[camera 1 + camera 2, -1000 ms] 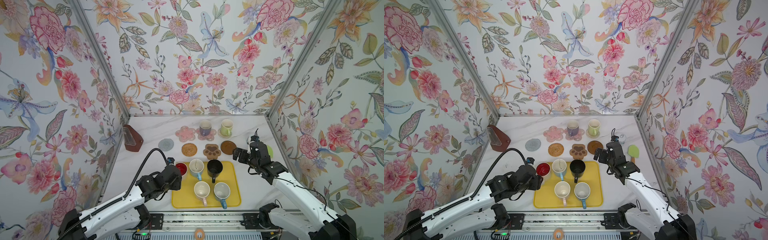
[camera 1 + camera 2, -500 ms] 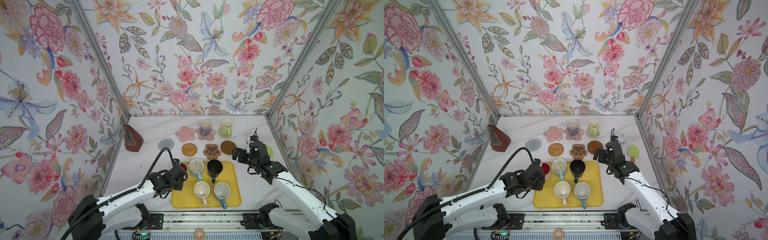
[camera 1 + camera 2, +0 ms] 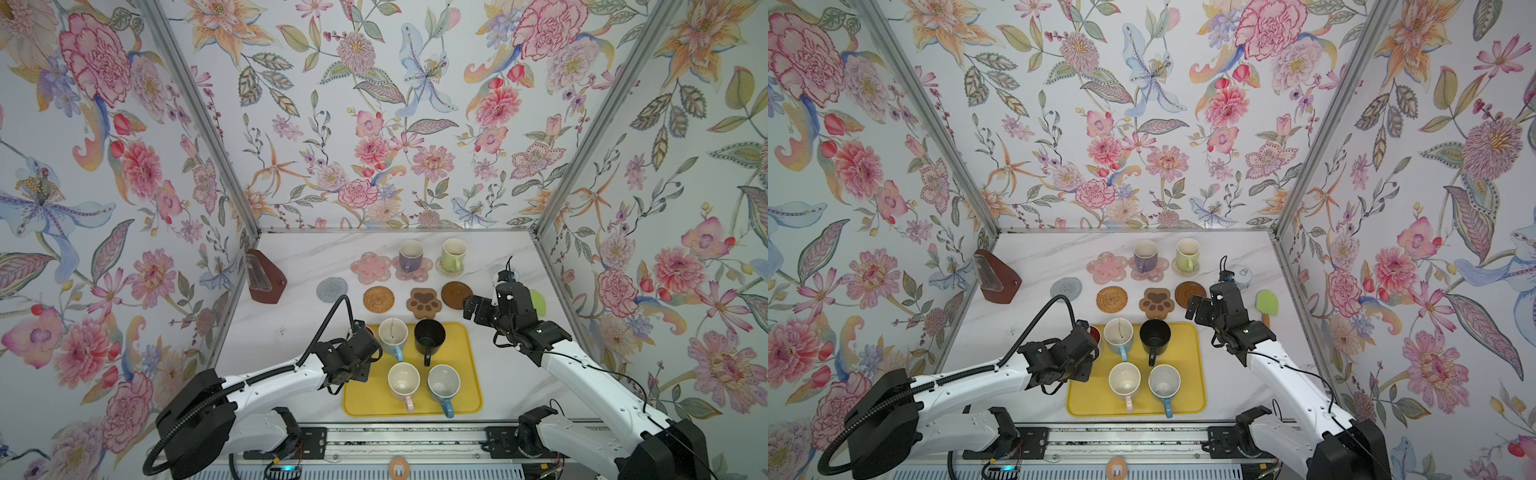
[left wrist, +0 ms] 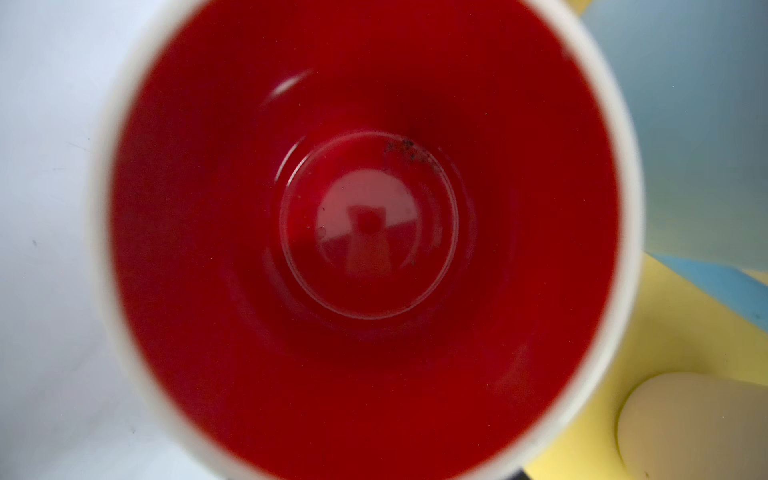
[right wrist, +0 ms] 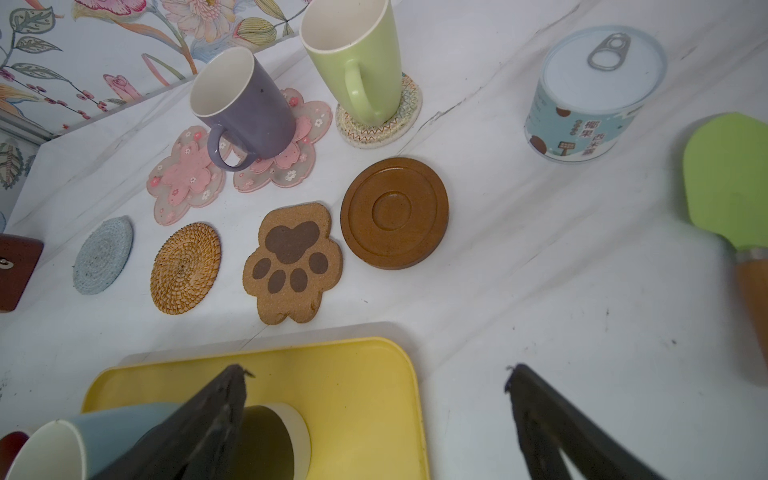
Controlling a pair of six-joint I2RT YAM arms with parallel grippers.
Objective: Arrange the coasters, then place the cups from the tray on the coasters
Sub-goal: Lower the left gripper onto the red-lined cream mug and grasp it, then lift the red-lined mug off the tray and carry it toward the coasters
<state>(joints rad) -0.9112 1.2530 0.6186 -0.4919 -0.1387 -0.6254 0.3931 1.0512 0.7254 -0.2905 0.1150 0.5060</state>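
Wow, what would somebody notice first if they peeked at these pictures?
Probably the big painted flowers on the walls all around. Next, the bright yellow tray at the front middle, with mugs on it, and the paw-shaped coaster just behind it. In the left wrist view, the red inside of a white mug fills nearly the whole picture.

Yellow rectangular tray (image 3: 374,404), worktop's front edge — ceramic mugs on it: light blue (image 3: 392,333), black (image 3: 429,335), pink (image 3: 404,379), blue (image 3: 444,381); white red-lined mug (image 4: 365,224) at its far-left corner. Lilac mug (image 3: 410,254) and green mug (image 3: 454,251) top 2 coasters (image 3: 422,273); 5 more lie bare.
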